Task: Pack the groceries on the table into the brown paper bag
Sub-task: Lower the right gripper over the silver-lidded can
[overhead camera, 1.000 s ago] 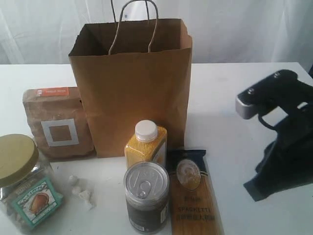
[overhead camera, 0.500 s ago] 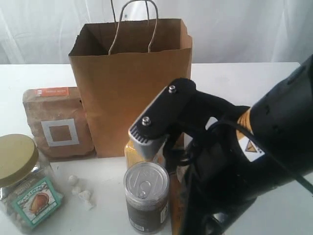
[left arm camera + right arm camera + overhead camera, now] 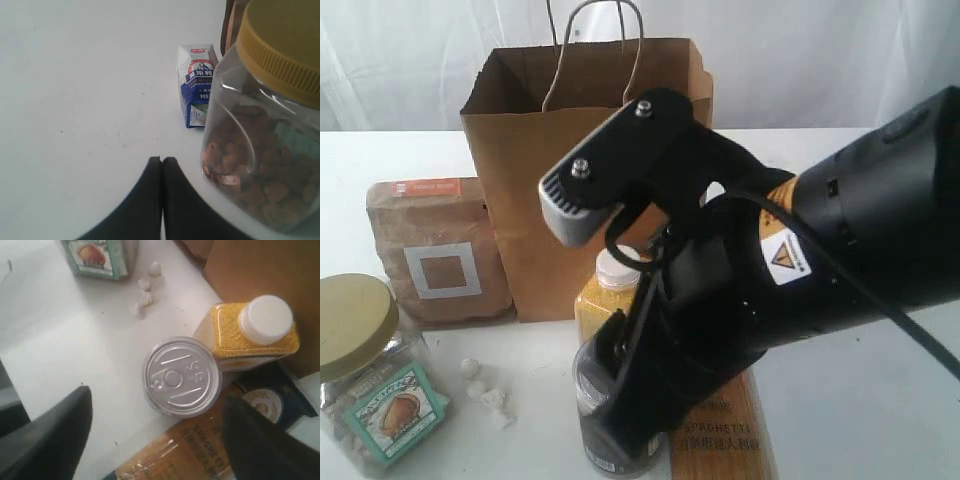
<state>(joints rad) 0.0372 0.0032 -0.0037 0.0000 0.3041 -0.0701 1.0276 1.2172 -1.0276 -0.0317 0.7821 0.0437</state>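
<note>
Our right fingers (image 3: 50,435) hang open on either side of the dark can (image 3: 181,376), which stands on the table (image 3: 60,340) just beside the yellow bottle (image 3: 255,335). If we close off-centre, we may topple both. Our left fingers (image 3: 145,200) are closed and empty.

Bright, even, diffuse light is noted throughout. The white tabletop (image 3: 75,100) is nearly washed out. Soft shadows are cast beside the can (image 3: 181,376); faint glare is seen on its lid. The jar (image 3: 260,165), close up, is blurred.
</note>
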